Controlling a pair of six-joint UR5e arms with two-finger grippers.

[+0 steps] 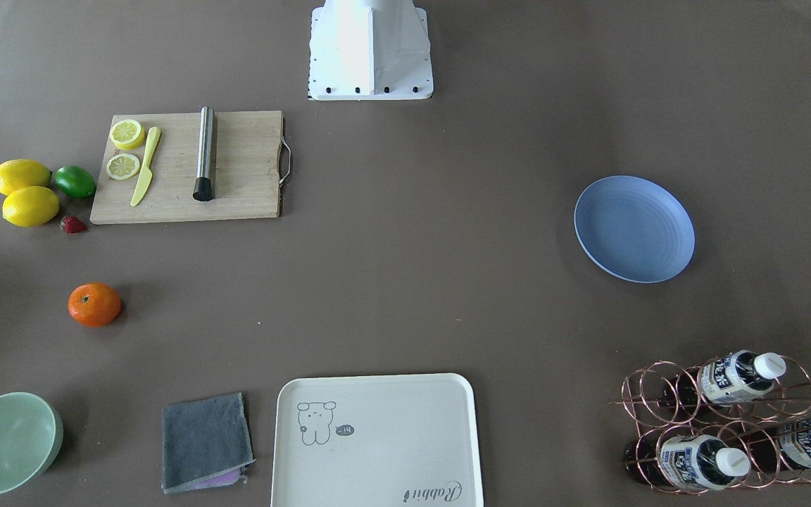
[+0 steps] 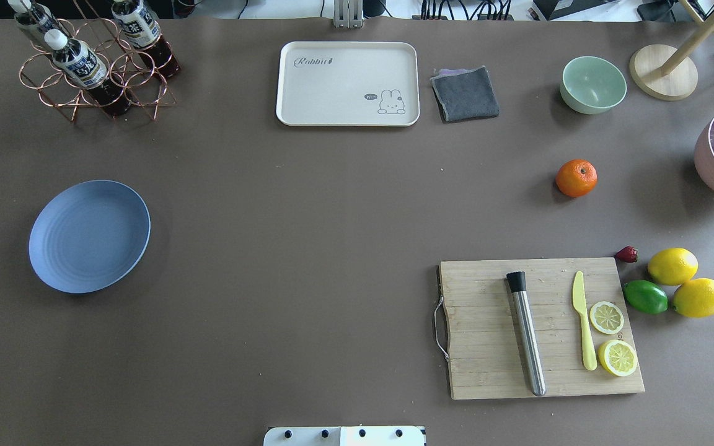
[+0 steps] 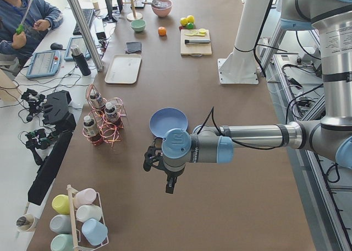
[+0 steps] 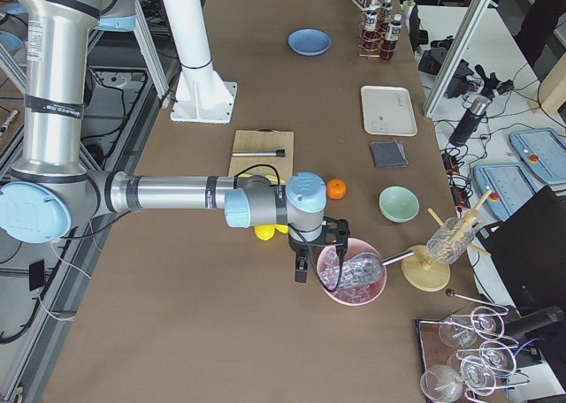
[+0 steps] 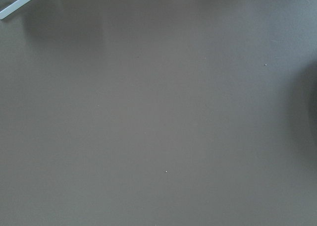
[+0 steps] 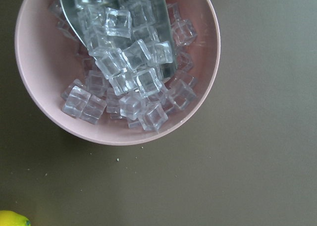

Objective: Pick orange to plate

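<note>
Orange, right of frame: light, firm, rolls easily; pinch across its middle. Left fingers, right fingers: spread cannot be told.

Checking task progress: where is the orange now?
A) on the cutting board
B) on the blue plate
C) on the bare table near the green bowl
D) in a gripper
C: the orange rests on bare table near the green bowl, far from the plate.

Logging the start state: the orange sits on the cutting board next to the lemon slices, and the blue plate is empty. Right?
Not quite. The orange lies on the bare table, apart from the cutting board, as the overhead exterior view shows. The plate is indeed empty.
</note>
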